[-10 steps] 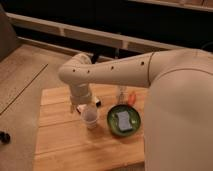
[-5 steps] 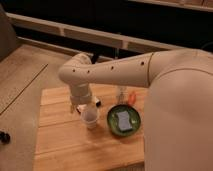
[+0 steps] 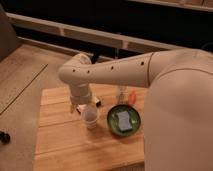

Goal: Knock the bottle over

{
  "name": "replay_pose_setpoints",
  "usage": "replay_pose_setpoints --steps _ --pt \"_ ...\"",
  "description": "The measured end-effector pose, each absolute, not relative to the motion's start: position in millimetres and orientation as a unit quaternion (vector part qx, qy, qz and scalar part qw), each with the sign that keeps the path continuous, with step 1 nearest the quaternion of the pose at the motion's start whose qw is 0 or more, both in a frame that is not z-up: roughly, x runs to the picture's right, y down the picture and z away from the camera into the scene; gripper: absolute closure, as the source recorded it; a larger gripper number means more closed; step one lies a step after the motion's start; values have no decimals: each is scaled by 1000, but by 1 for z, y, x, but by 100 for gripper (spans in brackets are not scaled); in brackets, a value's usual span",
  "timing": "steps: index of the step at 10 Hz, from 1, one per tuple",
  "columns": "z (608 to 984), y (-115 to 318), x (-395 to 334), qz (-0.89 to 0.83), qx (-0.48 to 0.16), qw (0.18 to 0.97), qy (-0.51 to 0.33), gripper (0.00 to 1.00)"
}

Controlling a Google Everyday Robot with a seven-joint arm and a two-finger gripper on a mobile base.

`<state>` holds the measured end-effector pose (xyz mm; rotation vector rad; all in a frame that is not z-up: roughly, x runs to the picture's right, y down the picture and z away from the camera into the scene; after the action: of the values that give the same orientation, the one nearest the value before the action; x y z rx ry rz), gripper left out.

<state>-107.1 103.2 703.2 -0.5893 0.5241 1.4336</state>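
Observation:
The bottle (image 3: 121,94) is small, slender and clear. It stands upright on the wooden table (image 3: 65,145), behind the green bowl. My gripper (image 3: 85,106) hangs from the white arm's wrist (image 3: 79,85) at the table's middle left, just behind the whitish cup (image 3: 91,116). It is a short way to the left of the bottle and not touching it.
A green bowl (image 3: 114,129) holding a grey-blue sponge (image 3: 123,120) sits right of the cup. A small orange object (image 3: 132,97) lies beside the bottle. My white forearm (image 3: 150,70) spans the table's right side. A dark counter (image 3: 100,37) runs behind the table.

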Motion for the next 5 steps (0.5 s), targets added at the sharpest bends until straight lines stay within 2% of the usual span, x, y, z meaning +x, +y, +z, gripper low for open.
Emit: replay_pose_setpoints --steps 2,5 --pt "707 90 -92 639 -242 694 227 35" --pt "707 34 -37 637 -178 727 186 35"
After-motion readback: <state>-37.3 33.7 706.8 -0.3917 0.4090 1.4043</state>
